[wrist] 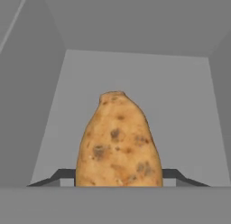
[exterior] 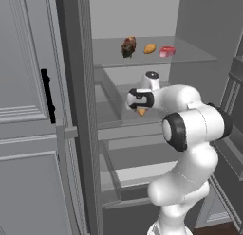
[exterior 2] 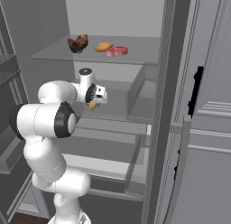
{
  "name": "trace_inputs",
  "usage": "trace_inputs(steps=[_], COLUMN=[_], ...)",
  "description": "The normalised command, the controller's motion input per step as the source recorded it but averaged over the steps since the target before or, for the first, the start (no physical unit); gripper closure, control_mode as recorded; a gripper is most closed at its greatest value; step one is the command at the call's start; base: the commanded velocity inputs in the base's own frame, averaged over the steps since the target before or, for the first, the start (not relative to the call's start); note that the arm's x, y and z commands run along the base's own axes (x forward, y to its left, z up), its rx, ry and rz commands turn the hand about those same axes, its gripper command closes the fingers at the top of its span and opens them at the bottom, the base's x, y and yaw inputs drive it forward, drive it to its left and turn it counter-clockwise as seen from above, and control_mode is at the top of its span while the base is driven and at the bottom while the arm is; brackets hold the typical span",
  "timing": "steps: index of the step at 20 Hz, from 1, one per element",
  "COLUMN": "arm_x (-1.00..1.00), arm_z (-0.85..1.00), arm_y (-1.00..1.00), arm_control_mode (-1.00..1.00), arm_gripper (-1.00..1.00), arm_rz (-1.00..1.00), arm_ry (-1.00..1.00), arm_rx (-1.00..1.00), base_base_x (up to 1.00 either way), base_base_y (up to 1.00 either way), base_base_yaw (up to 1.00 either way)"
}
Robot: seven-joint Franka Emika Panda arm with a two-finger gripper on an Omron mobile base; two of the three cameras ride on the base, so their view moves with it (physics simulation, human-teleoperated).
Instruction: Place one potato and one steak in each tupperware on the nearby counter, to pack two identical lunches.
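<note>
Pinching potato (wrist: pixel 119 142), speckles close-up

Between the dark matt fingers (wrist: pixel 63 174) sits the tan-orange oval potato (wrist: pixel 118 144), its skin dull and slightly rough-looking, mottled with brown speckles and shallow pits. Beyond the fingers, the flat grey shelf (wrist: pixel 135 83) looks smooth and matt, like painted plastic or metal. Above the fingers, the upper grey shelf (exterior: pixel 190 56) has the same even, unreflective finish. On it, the dark brown lumpy steak (exterior: pixel 128 46) looks coarse and uneven, the second tan-orange oval potato (exterior: pixel 150 49) smooth, and the flat red-pink steak slab (exterior: pixel 167 51) sleek with a faint sheen.
</note>
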Motion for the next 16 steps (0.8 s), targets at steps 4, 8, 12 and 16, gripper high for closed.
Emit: trace_inputs(steps=[4,8,12,16], arm_x=[-1.00,-1.00,-1.00,-1.00], arm_z=[0.21,0.88,1.00,0.70], arm_y=[-0.04,-0.02,0.00,0.00], arm_control_mode=[-1.00,-1.00,-1.00,-1.00], arm_gripper=[1.00,1.00,1.00,1.00], arm_rz=[0.00,0.00,0.00,0.01], arm_ry=[-0.08,0.00,0.04,0.15], arm_rx=[0.01,0.00,0.00,0.00], base_base_x=[0.00,0.00,0.00,0.00], base_base_y=[0.00,0.00,0.00,0.00], base_base_yaw=[0.00,0.00,0.00,0.00])
